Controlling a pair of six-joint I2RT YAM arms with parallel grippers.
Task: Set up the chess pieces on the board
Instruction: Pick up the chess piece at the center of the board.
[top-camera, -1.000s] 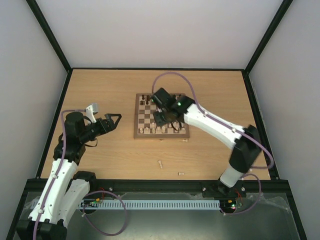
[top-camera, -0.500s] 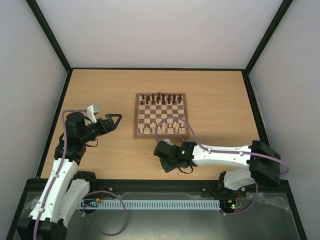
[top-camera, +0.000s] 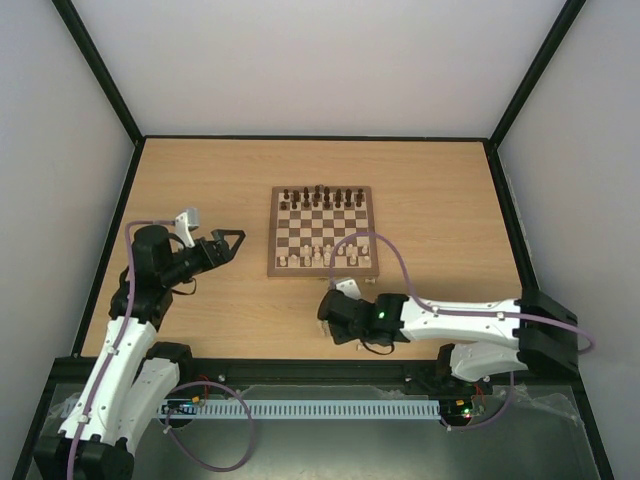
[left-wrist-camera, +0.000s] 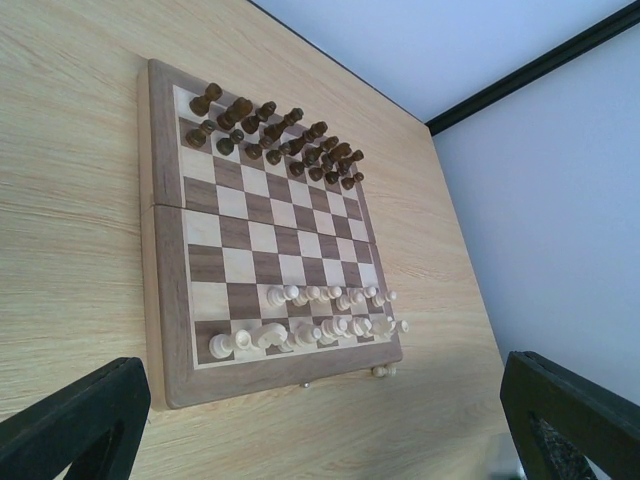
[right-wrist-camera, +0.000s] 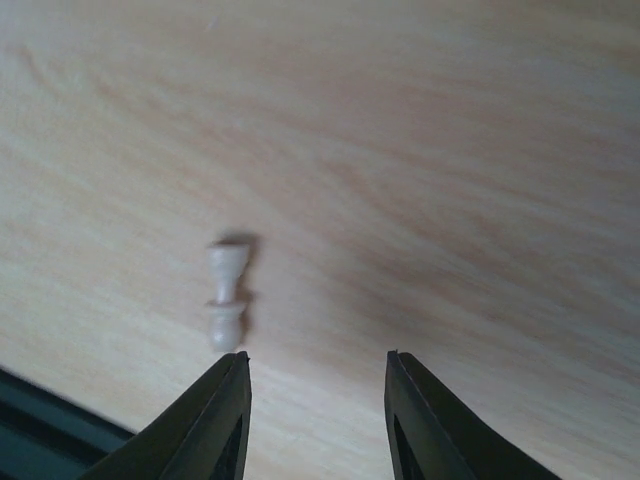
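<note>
We see the right gripper (right-wrist-camera: 316, 358) partly open, jaws bare and touching nothing, low over the tabletop (right-wrist-camera: 450, 150) by its near edge. Just beyond one fingertip a lone piece (right-wrist-camera: 226, 297) lies on its side. Its long axis runs away from the jaws, the rounded head probably nearest them. The left gripper (top-camera: 232, 240) gapes wide, empty, toward the left edge. Other pale pieces (left-wrist-camera: 310, 320) stand on the board (left-wrist-camera: 160, 250) along its near rows, mid-tabletop.

Two rows of dark brown pieces (top-camera: 322, 196) (upright); pale wooden table (top-camera: 200, 180), white walls (top-camera: 300, 60).
</note>
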